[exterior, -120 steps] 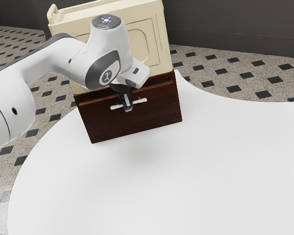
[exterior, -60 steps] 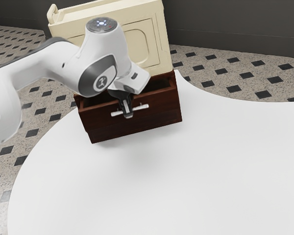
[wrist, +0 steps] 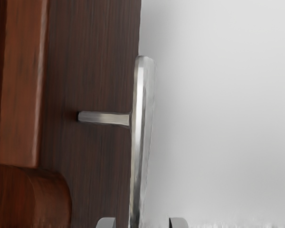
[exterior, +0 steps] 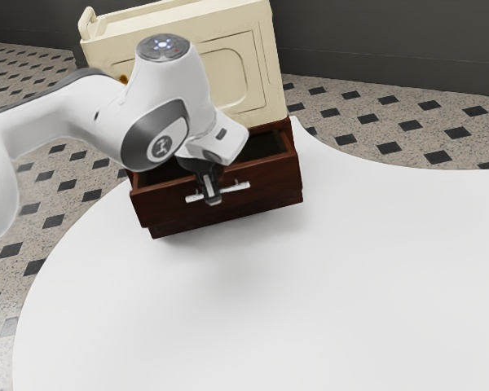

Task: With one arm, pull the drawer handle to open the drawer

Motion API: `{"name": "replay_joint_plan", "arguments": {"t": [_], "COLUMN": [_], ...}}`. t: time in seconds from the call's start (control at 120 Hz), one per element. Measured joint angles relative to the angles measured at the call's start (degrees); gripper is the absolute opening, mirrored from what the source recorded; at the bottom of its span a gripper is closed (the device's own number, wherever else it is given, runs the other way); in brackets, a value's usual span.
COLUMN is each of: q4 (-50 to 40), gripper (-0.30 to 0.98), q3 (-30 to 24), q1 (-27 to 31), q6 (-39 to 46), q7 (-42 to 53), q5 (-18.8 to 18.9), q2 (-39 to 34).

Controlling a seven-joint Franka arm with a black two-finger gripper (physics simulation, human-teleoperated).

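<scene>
More of the brown drawer [exterior: 163, 204] sticks out over the bench [exterior: 326, 277] now, with its silver handle [exterior: 237, 187]. My fingers [exterior: 211, 198] are apart, the handle between them. The drawer looks partly open; some pulling may be left.

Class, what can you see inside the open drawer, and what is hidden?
Inside the drawer, a dark interior shows on both sides of the hand. The hand and arm cover the middle; whether anything lies there cannot be told.
</scene>
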Motion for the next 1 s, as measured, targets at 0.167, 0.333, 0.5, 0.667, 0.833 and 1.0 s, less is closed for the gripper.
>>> {"name": "replay_joint_plan", "arguments": {"t": [0.167, 0.333, 0.5, 0.667, 0.833, 1.0], "q4": [-2.81, -4.76, -7.8, -10.74, -12.5, -13.86], "gripper": [0.06, 0.06, 0.07, 0.07, 0.06, 0.05], "q3": [-0.99, -1.66, -2.14, -2.77, -3.49, -4.36], "q1": [-0.06, -0.77, -0.26, -0.22, -0.28, 0.17], "q6": [0.72, 1.36, 2.07, 2.73, 3.3, 3.75], "q7": [-0.61, -1.22, -1.89, -2.6, -3.23, -3.78], "q5": [0.0, -0.08, -0.07, -0.13, -0.25, -0.86], "q2": [-2.12, -3.55, -5.84, -8.16, -9.75, -11.31]}}
